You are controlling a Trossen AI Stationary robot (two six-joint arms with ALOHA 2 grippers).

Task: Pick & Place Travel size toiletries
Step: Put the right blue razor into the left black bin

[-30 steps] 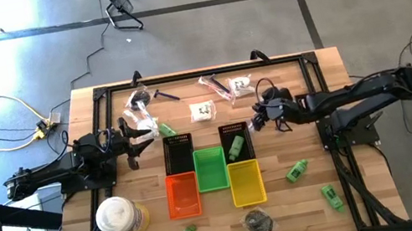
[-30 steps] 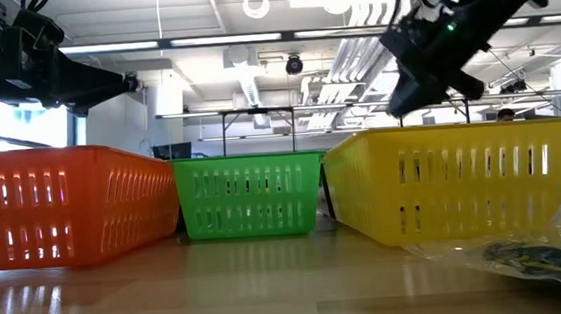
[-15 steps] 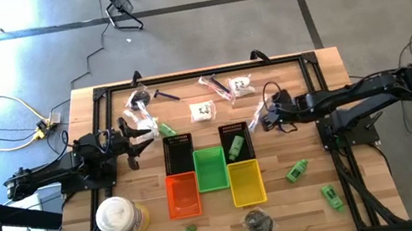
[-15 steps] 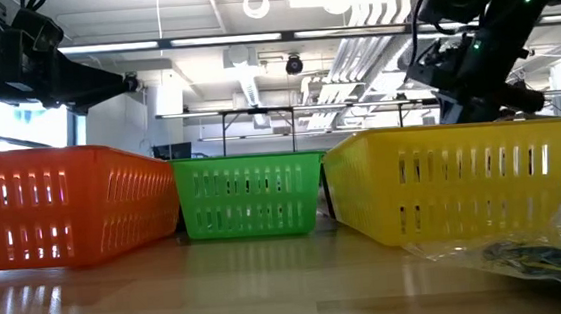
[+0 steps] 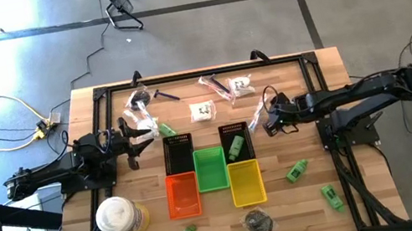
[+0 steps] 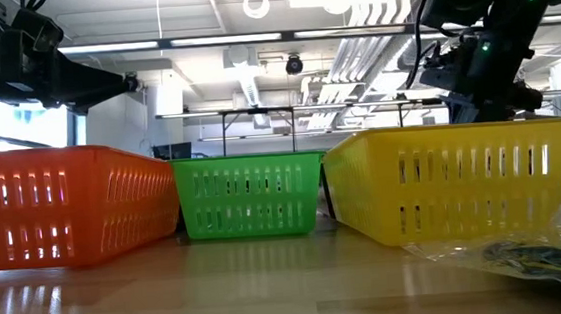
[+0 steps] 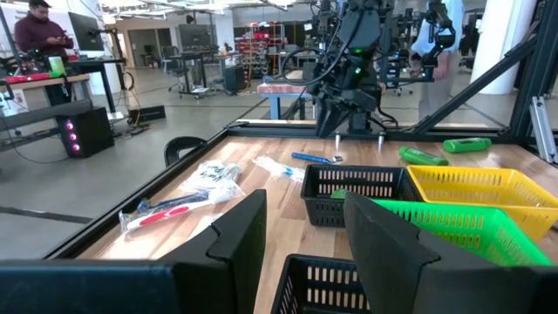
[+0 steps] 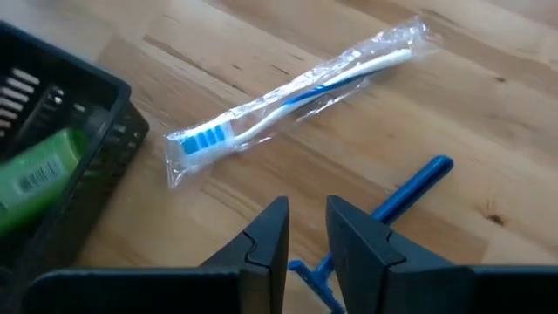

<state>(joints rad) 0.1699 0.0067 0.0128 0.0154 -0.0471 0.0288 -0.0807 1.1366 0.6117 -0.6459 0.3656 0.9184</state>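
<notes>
Two dark arms reach over a wooden table [image 5: 301, 73] from opposite sides. Near its front edge I see a round white-and-yellow container [image 5: 117, 216]. At the centre sit an orange basket [image 5: 184, 196], a green basket [image 5: 210, 170] and a yellow basket [image 5: 246, 183], with two black baskets [image 5: 179, 152] behind them. The left gripper [image 5: 142, 137] waits beside the black baskets, spread apart and empty. The right gripper [image 5: 268, 121] hovers low just beside a wrapped toothbrush [image 8: 288, 96] and over a blue razor [image 8: 410, 190]; I cannot tell whether it grips anything. A green tube [image 5: 235, 146] lies in the nearer black basket.
</notes>
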